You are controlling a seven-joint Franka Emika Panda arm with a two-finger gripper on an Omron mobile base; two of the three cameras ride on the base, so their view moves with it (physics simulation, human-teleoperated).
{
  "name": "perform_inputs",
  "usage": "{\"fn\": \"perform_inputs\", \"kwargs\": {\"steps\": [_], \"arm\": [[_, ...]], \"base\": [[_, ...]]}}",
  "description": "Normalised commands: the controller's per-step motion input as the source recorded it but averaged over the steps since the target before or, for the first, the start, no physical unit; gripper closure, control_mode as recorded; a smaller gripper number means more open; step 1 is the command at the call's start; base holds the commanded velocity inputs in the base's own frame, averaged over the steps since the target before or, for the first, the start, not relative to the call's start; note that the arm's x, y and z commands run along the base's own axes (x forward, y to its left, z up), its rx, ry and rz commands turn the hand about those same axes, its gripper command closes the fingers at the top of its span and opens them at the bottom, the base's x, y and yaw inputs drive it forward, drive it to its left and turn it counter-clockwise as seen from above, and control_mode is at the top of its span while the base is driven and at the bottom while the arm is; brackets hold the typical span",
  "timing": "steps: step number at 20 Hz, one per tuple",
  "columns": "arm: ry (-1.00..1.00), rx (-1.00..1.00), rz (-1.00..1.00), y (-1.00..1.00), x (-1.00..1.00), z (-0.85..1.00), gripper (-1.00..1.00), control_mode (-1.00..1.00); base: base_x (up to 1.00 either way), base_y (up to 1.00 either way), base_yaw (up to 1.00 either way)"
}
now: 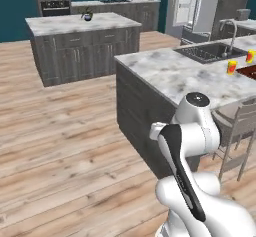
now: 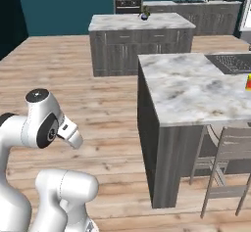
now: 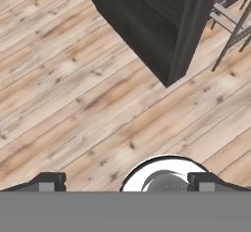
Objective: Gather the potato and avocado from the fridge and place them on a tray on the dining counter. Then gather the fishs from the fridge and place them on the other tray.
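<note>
Parked beside marbled grey-white dining counter [image 1: 170,73], jaws wide and empty; tall grey steel fridge [image 1: 192,6], upper right, awaits approach.

A kitchen; marbled dining counter [image 1: 170,73] with sink [image 1: 210,52]; fridge [image 1: 192,6].

Two base cameras behind the arm, one on the hand.
Both base views look forward and down, sharing the worktop [image 1: 175,71] corner and far island [image 2: 139,23]; hand view faces the floor [image 3: 73,104] closely.
</note>
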Motion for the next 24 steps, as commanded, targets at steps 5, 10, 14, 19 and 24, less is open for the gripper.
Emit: {"fn": "perform_inputs", "kwargs": {"steps": [5,10,14,19,24], "arm": [[0.0,0.0,0.0,0.0,0.0,0.0,-1.0,1.0],[0.0,0.0,0.0,0.0,0.0,0.0,-1.0,1.0],[0.0,0.0,0.0,0.0,0.0,0.0,-1.0,1.0],[0.0,0.0,0.0,0.0,0.0,0.0,-1.0,1.0],[0.0,0.0,0.0,0.0,0.0,0.0,-1.0,1.0]], "base": [[0.3,1.0,-0.37],[0.51,1.0,-0.32],[0.56,0.99,-0.29],[0.58,0.95,-0.26],[0.61,0.92,-0.23]]}}
